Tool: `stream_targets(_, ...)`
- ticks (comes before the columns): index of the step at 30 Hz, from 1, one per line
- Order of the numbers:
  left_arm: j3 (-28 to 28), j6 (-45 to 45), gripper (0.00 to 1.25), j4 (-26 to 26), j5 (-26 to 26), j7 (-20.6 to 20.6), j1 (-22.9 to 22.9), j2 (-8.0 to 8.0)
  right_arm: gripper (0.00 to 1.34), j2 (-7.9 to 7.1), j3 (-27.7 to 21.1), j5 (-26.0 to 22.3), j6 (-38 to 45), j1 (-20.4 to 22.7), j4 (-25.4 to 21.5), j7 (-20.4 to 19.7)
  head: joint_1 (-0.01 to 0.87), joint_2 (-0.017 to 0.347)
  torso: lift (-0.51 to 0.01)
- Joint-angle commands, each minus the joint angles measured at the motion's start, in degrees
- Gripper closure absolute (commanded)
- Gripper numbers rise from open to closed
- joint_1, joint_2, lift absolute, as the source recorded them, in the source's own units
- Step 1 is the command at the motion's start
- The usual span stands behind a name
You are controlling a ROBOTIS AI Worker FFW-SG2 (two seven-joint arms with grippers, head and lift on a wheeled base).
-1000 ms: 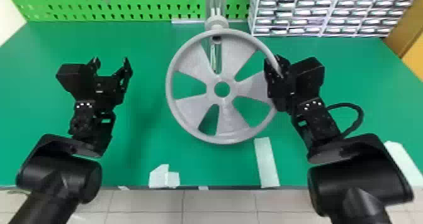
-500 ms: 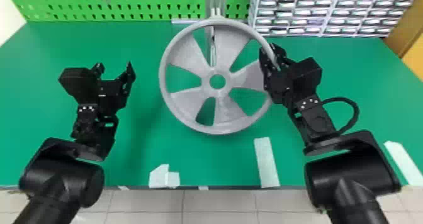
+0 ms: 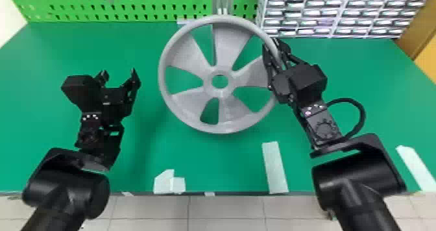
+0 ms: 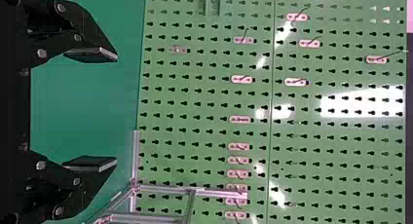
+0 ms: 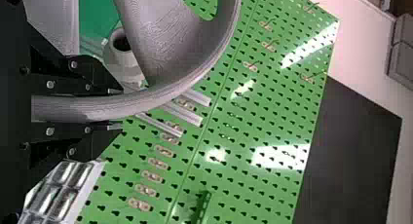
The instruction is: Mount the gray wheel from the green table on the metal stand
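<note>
gray wheel (image 3: 228, 45): shifted nearer metal stand (image 3: 222, 0), held before it; centring probably next. right gripper (image 5: 116, 108), right of stand: closed on rim. left gripper (image 3: 118, 72), left of stand: spread, empty. right wrist view: stand's collar (image 5: 119, 63) beyond wheel; head view: collar hidden.

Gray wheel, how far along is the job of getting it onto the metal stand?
The gray wheel looks already lifted off the green table. The right end effector grips its rim, holding it before the metal stand. Mounting seems left to do: green shows through the hub's hole.
</note>
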Motion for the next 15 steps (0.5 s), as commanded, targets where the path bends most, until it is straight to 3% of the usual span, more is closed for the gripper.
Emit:
stream_targets(1,-0.39,-0.02,0.49,-0.49,0.53,0.01,0.51,-0.2,1.09,-0.42,0.12,0.85,-2.57,-0.42,0.45,-0.82,0.868,0.052,-0.093)
stream_targets(15,-0.91,-1.86,0.49,-3.91,1.41,0.01,5.17,-2.31,1.09,-0.77,0.12,2.52,-8.02,-0.42,1.24,-4.69,0.868,0.052,-0.093)
